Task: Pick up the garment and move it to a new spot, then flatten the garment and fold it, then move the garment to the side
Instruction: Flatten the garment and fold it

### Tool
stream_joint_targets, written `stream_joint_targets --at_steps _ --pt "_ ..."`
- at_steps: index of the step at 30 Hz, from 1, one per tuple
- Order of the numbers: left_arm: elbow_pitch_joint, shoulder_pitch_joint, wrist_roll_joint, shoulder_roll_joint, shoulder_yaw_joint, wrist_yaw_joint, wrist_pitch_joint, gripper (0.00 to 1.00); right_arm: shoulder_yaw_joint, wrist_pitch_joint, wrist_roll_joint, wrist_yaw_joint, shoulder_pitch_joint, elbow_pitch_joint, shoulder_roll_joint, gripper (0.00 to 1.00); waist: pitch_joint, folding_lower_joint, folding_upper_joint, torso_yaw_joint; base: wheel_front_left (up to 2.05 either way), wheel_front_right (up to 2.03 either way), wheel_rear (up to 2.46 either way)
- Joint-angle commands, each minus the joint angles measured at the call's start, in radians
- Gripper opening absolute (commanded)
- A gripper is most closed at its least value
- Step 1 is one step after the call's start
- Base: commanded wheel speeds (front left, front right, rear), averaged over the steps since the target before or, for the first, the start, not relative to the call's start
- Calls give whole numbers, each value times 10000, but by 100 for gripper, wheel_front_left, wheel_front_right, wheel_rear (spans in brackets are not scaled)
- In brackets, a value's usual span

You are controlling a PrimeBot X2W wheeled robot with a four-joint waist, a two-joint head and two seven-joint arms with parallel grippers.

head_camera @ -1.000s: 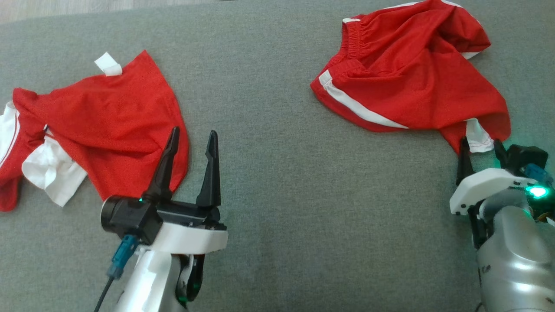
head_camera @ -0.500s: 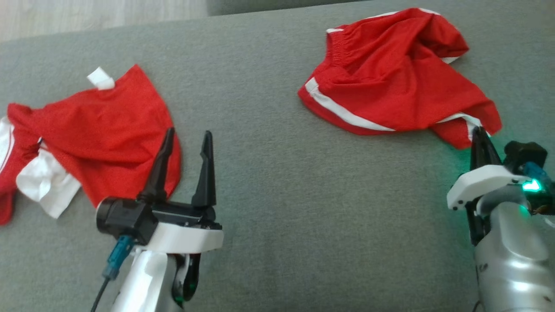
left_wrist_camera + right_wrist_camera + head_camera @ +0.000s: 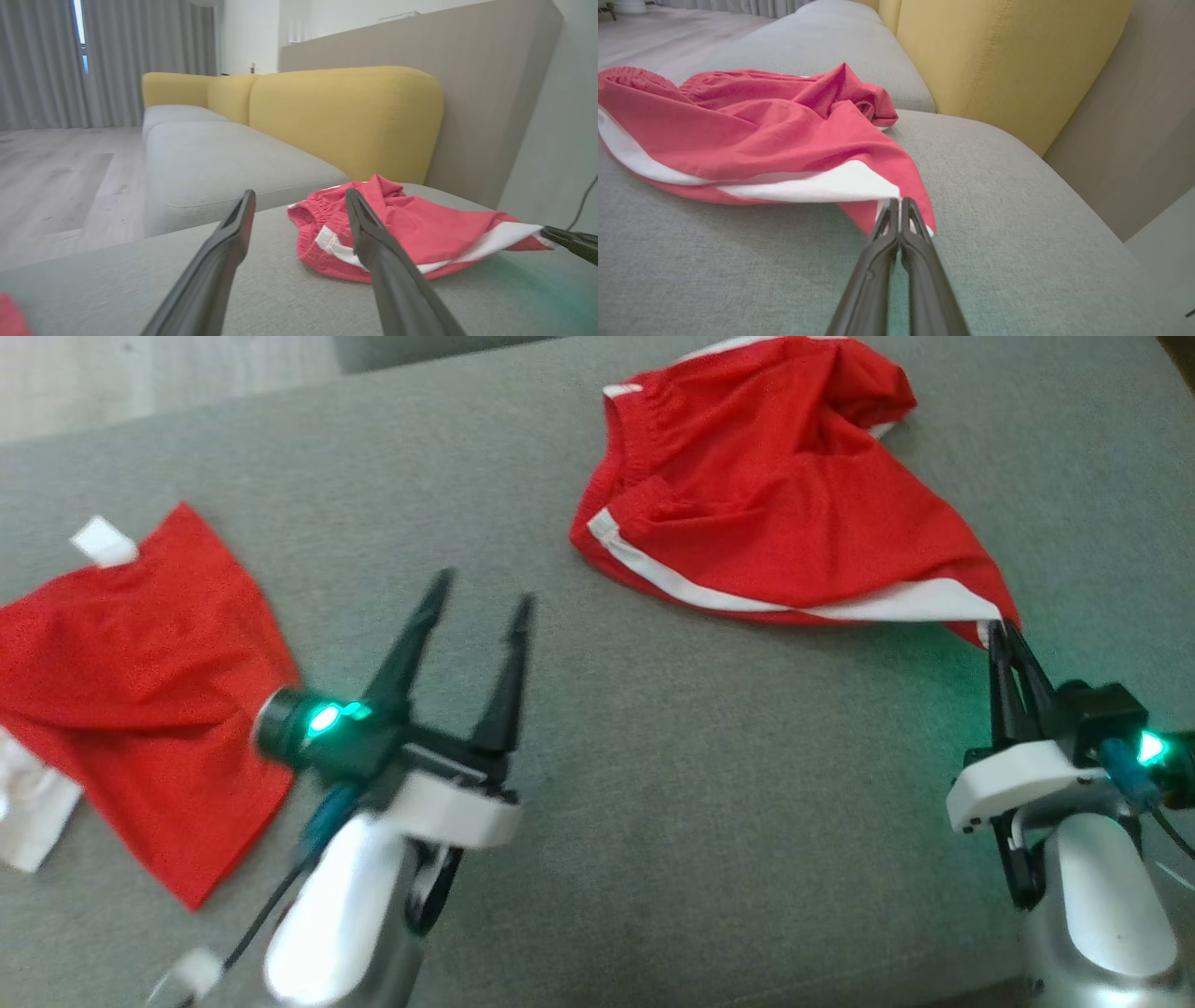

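Red shorts [image 3: 766, 513] lie crumpled at the cushion's [image 3: 700, 784] far right, one corner pinched in the closed right gripper [image 3: 999, 633], left gripper [image 3: 485, 588] open and empty; moving, flattening and folding seemingly all remain.

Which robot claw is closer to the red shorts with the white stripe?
Right. The right gripper is shut on a corner of the red shorts; the left gripper, open, hovers apart over the grey cushion.

Shorts [image 3: 775, 513]: red, white side stripe, white hem band. Other garment [image 3: 140, 700]: red, white patches. Seat [image 3: 653, 784]: plain grey weave. Backrest [image 3: 345, 121]: mustard yellow. Left gripper [image 3: 485, 590], right gripper [image 3: 1001, 633]: black fingers, white mounts, green lights.
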Motion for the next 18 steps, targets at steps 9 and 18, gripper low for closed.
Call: stream_joint_targets --at_steps 9,18 --pt "2222 -2969 72 833 -1798 -172 1053 100 646 272 -140 -7 -228 -767 -45 0 882 0 -1 -689 0 0 0" --pt "3901 -5100 -1115 1354 -3326 -176 1370 100 966 212 25 -7 -423 -682 -45 0 1371 0 -1 -1073 0 0 0"
